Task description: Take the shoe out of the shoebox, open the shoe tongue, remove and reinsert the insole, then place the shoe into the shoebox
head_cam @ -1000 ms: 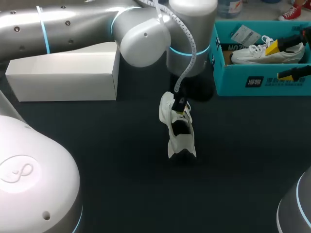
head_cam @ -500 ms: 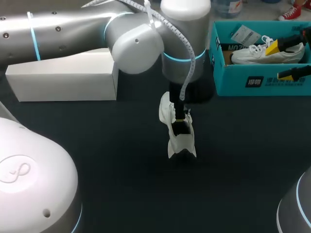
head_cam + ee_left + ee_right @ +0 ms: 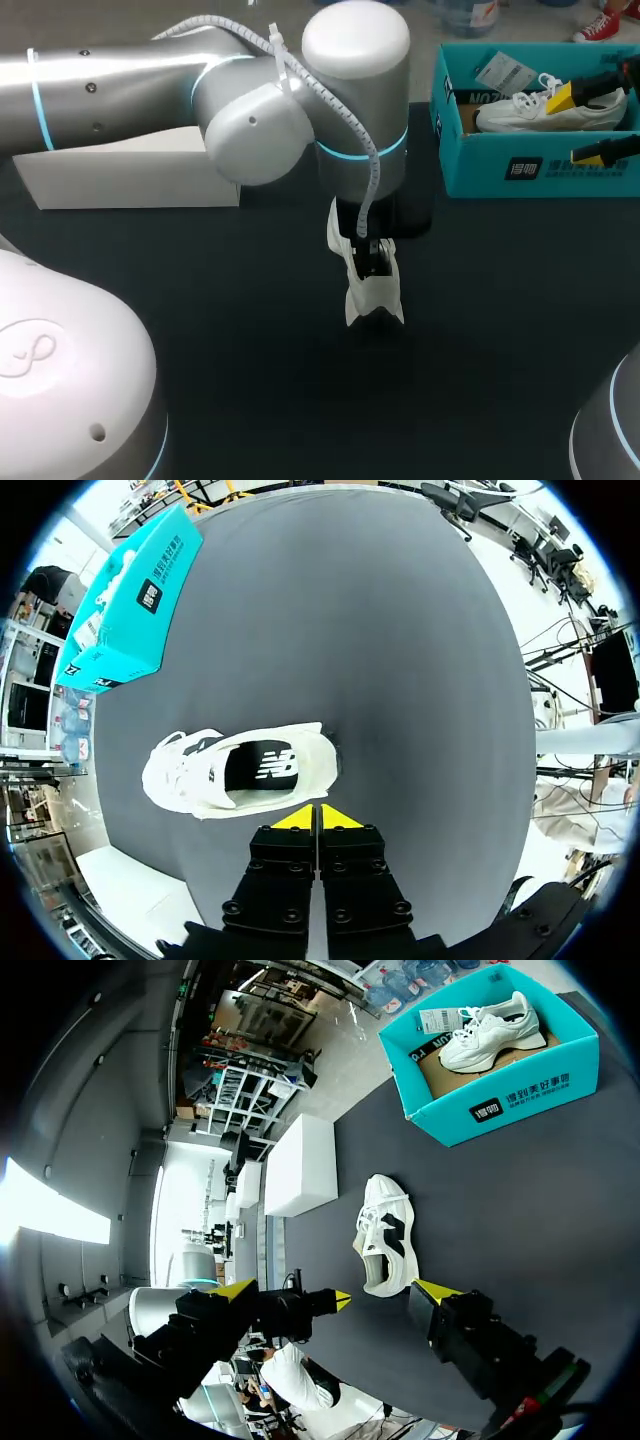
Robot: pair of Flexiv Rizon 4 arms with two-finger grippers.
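While one shoe [image 3: 372, 290] lay on the counter [image 3: 250, 380] and a second shoe [image 3: 550, 105] in the one shoebox [image 3: 540, 172], both wrist views showed the left pincer [image 3: 318, 818] clenched empty, above the first; the right pincer [image 3: 388, 1296] gaped.

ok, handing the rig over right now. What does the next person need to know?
Left gripper: shut, nothing between its tips, held above the shoe.
Right gripper: open, empty, well back from the shoe.
The shoe is out of the shoebox and stands on its sole mid-table, with the black insole seated inside. A second shoe lies in the shoebox.
Done: shoe taken out.
Cannot tell: whether the insole has already been out and back in.
Left: at least placing the shoe back into the shoebox.
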